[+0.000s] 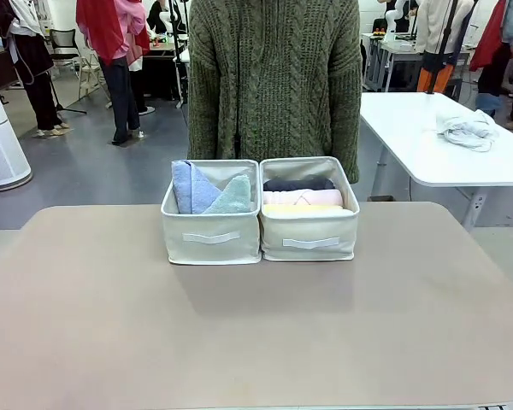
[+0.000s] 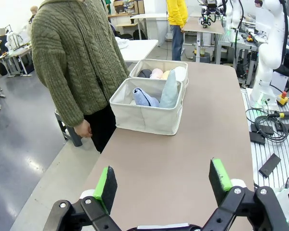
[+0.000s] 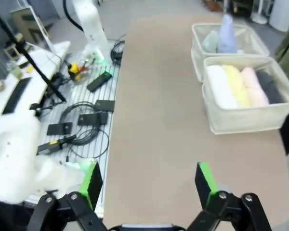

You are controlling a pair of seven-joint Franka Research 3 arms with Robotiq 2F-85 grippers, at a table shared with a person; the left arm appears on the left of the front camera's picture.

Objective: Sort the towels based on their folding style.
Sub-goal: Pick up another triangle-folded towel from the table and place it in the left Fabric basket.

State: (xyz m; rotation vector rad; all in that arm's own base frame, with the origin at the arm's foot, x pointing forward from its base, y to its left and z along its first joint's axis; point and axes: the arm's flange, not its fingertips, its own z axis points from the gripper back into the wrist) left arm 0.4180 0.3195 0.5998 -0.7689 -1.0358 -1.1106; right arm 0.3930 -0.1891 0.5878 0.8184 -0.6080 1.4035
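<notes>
A: While both arms hang back over bare tabletop (image 1: 256, 333), where do the towels sit?

B: All in the two beige bins at 12 o'clock on the far edge, touching side by side. Left bin (image 1: 211, 237): periwinkle blue cone towel (image 1: 188, 186) with pale teal cone towel (image 1: 232, 197) just beside it at its 3 o'clock, both standing upright.

A: And the other?

B: Right bin (image 1: 309, 240): rolled ones lying flat in a row. Dark grey roll (image 1: 297, 183) farthest, pink roll (image 1: 303, 197) next, yellow roll (image 1: 303, 209) nearest in the front view. White roll (image 3: 220, 86) shows from the right wrist, beside the yellow at the bin's near wall.

A: Tool states?

B: Left tool (image 2: 164, 185) released, green pads wide apart, nothing between them, hovering above the tabletop well short of the bins. Right tool (image 3: 148, 180) likewise released, pads spread, grasping nothing, over the tabletop's edge.

A: Person?

B: Standing at 12 o'clock right behind the bins, green cable-knit sweater (image 1: 274, 77). One hand (image 2: 82, 128) hangs at the side, below tabletop level, apart from the bins.

A: Anything else?

B: Whitish cloth heap (image 1: 468, 130) on a white table at 2 o'clock, well apart.
</notes>
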